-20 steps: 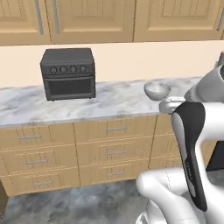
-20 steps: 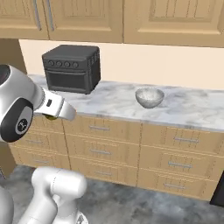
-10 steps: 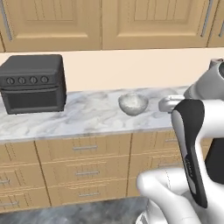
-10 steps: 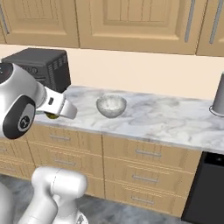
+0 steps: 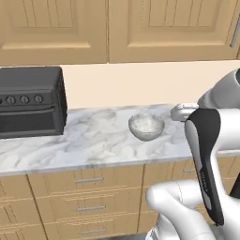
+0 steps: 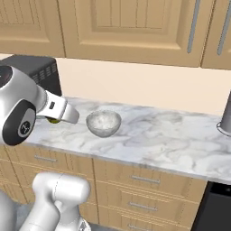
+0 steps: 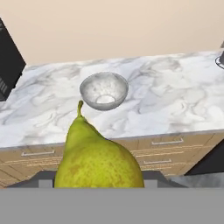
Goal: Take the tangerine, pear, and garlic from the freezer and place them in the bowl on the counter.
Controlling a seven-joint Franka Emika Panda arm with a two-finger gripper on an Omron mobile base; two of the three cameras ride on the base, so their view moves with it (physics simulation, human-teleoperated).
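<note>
Pear [image 7: 98,157] sits close in front of the hand camera, yellow-green with its stem up, and the gripper [image 6: 55,120] is closed on it (the fingertips themselves are hidden behind the fruit). In the right base view a small piece of the pear shows under the white hand, left of the bowl [image 6: 103,123]. The bowl stands on the marbled counter [image 6: 171,140], apart from the hand. A black toaster oven [image 5: 29,102] stands further left on the same counter.
</note>
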